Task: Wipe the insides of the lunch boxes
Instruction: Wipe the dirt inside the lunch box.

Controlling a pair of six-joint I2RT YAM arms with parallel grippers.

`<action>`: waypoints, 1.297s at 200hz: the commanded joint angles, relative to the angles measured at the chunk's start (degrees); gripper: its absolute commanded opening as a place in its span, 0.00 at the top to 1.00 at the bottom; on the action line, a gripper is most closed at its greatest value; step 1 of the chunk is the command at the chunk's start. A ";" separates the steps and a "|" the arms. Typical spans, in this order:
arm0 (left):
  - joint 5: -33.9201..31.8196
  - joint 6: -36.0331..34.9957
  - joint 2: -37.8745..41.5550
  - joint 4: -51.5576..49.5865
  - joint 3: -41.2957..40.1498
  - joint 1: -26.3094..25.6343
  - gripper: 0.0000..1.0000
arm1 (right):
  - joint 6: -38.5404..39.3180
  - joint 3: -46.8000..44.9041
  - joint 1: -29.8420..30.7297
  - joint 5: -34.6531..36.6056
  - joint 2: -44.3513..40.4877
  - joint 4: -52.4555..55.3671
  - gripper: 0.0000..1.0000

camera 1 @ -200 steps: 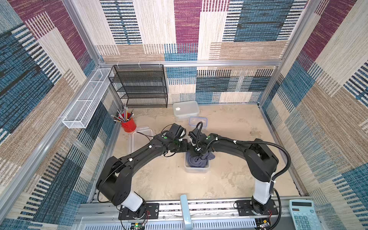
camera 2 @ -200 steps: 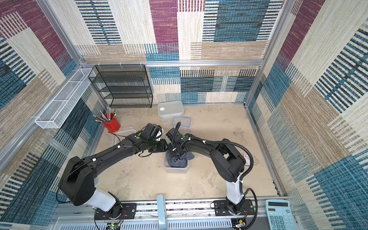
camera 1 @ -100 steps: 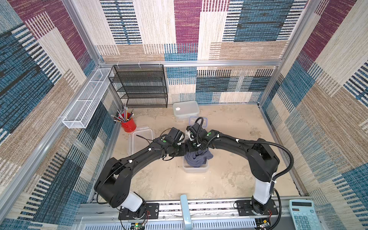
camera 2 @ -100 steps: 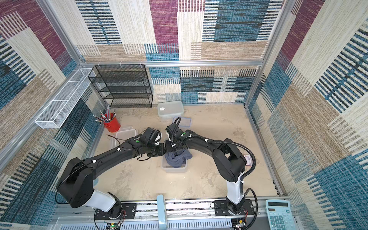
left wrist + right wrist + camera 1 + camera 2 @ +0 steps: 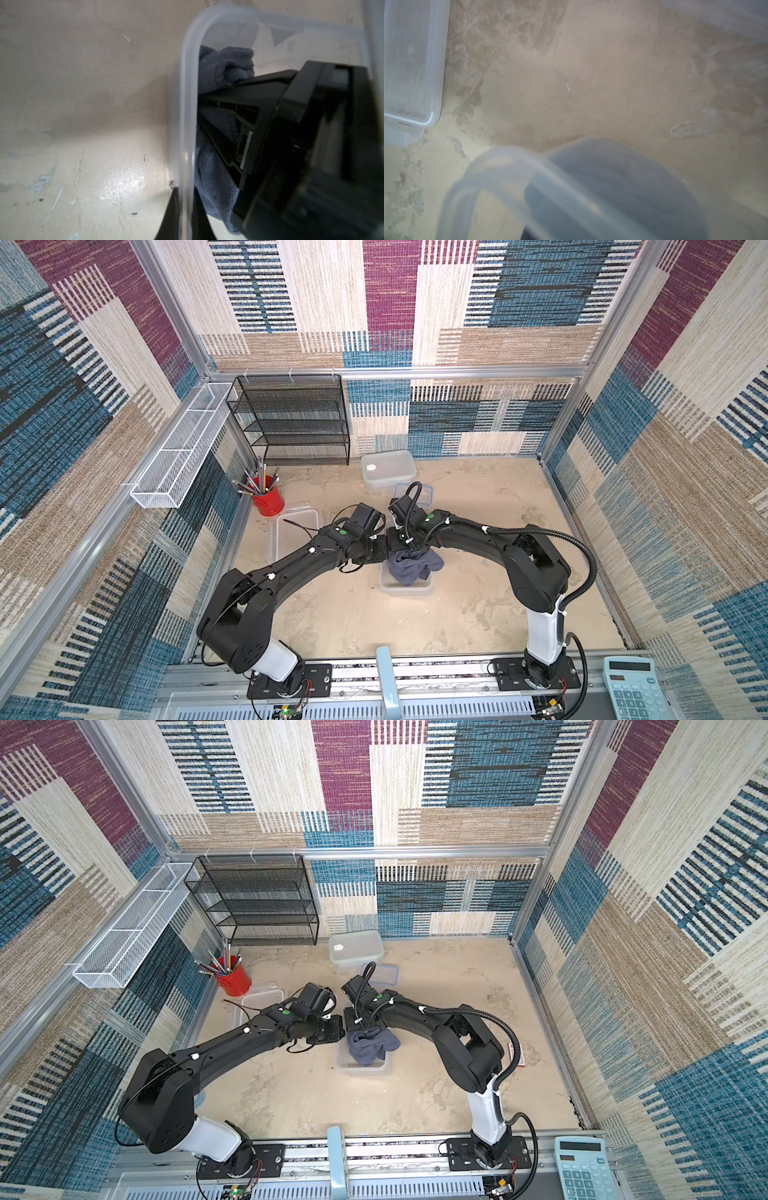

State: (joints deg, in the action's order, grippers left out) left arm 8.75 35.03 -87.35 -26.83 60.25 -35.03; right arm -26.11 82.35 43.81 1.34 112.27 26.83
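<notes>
small tub sits mid-table, nearest the arm bases, open, with the cloth bunched inside and spilling over the rim. Going by the thin see-through wall, I'd call it light, a bit flexy and slick, so it'll likely skate on the table if wiped unbraced. Best hold is the wall just under the lip, and that's where the left gripper is: fingers pressed together on the wall, one inside, one outside (left wrist view shows it plainly). Right gripper reaches down into the tub, closed and pinching the cloth, which is soft and floppy. Tub looks frosted clear, with rounded corners, a thick lip and no lid. Further back left is the medium tub, open, looks empty, same frosted plastic. Beyond that a blue-rimmed lid lies flat on the table. Furthest, by the back wall, is the large tub, whitish lid on, which I'd expect has to come off before wiping
</notes>
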 commanded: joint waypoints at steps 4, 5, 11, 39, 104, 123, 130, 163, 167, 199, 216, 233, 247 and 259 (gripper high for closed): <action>0.45 -1.95 0.16 -6.08 1.48 -0.35 1.00 | 0.53 1.30 -0.24 13.45 -1.67 -5.04 1.00; 0.33 -1.97 0.16 -6.15 1.51 -0.33 1.00 | 0.53 1.31 -0.27 13.70 -1.73 -4.99 1.00; -0.22 -2.05 0.09 -7.05 1.70 -0.39 1.00 | 0.95 1.45 -0.24 15.43 -1.94 -4.67 1.00; -2.12 -2.00 -0.66 -9.97 3.12 -0.39 1.00 | 2.98 1.49 -0.26 21.47 -1.70 -1.88 1.00; -8.40 -0.75 -3.70 -14.92 8.20 -0.29 1.00 | 7.29 -3.06 1.36 17.27 -2.21 6.79 1.00; -9.63 -0.36 -4.79 -15.33 9.84 -0.30 1.00 | 8.89 -4.14 3.03 12.70 -1.88 9.39 1.00; -10.43 -0.07 -5.14 -15.46 10.31 -0.25 1.00 | 9.32 -4.37 3.41 10.82 -1.74 10.35 1.00; -12.75 0.52 -6.43 -15.27 11.66 -0.29 1.00 | 10.50 -7.87 3.90 -6.68 -2.96 8.24 1.00; -12.67 0.53 -6.67 -15.14 11.88 -0.25 1.00 | 10.47 -8.27 3.91 -9.04 -3.08 7.49 1.00; -9.70 0.36 -7.99 -13.49 11.91 -0.26 1.00 | 9.47 -9.57 3.81 -22.00 -2.26 0.68 1.00; -7.90 0.56 -8.44 -12.45 11.32 -0.25 1.00 | 7.44 -9.19 3.74 -26.35 -1.50 -3.33 1.00; -6.08 0.91 -8.30 -11.71 10.53 -0.36 1.00 | 4.08 -7.88 3.35 -28.14 -0.44 -6.67 1.00; -4.95 1.36 -7.93 -10.98 9.53 -0.31 1.00 | 1.10 -7.05 2.65 -28.29 0.04 -9.79 1.00; -4.00 1.77 -7.43 -10.41 8.69 -0.34 1.00 | -1.31 -6.35 1.76 -26.60 0.27 -11.80 1.00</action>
State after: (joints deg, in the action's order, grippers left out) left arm 0.80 34.15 -95.26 -40.16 70.28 -35.27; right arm -21.28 74.46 46.59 -22.09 111.98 24.56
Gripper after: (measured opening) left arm 0.103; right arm 0.089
